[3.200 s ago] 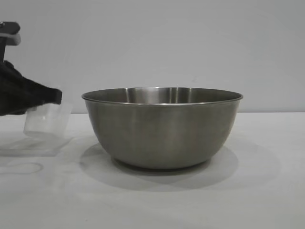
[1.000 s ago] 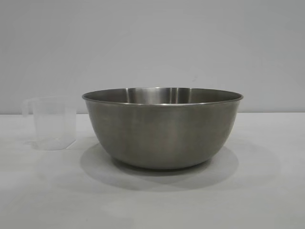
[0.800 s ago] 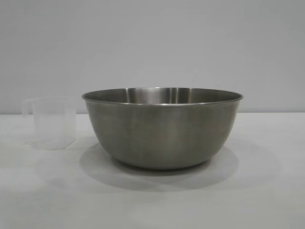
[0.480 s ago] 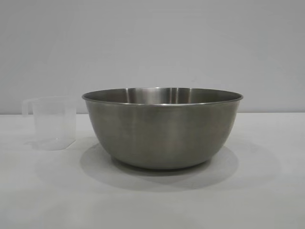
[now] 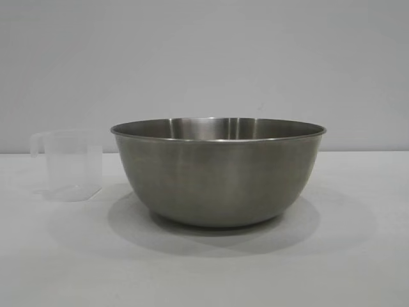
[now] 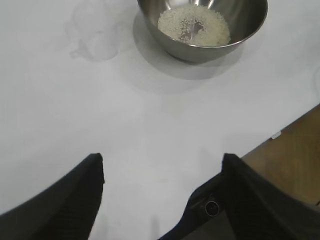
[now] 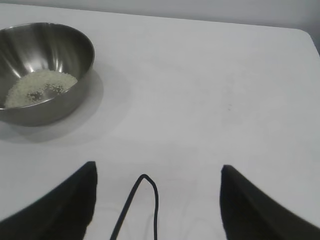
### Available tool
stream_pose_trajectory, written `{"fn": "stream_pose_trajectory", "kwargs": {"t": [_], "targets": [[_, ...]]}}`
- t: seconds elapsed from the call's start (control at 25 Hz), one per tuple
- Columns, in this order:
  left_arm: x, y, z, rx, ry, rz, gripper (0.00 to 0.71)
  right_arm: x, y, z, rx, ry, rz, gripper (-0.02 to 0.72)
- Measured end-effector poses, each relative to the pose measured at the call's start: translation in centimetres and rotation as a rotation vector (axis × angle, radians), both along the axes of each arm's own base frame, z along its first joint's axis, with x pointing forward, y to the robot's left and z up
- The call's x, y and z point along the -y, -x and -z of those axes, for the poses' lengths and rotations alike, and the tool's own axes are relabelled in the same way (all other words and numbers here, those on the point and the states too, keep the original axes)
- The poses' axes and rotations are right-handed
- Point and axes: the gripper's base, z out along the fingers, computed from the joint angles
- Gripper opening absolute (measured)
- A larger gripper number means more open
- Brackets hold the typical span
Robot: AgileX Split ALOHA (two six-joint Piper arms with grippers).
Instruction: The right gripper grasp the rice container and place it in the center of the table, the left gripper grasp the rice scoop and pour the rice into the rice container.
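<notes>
The left gripper (image 6: 162,170) hung with fingers spread, empty, well back from the rice scoop (image 5: 71,165). The scoop stood upright on the table (image 5: 358,256), left of the rice container (image 5: 218,171), handle pointing away from it. The right gripper (image 7: 157,175) was likewise spread.

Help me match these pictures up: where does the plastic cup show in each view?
Exterior view: cup stands upright at left on the table, beside the steel bowl.
Left wrist view: cup faint at top left, beside the bowl.
Right wrist view: not in it.
Shared landmark: the bowl.
</notes>
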Motion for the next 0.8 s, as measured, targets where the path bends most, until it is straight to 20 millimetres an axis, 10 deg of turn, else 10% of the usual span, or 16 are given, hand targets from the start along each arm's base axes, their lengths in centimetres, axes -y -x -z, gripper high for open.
{"fn": "stream_pose_trajectory", "kwargs": {"t": [0.8], "targets": [[-0.7,0.2,2.4,0.070,-0.021,-0.047,0.437,0.0,0.0,0.0,0.000,0.000,0.000,0.445]]}}
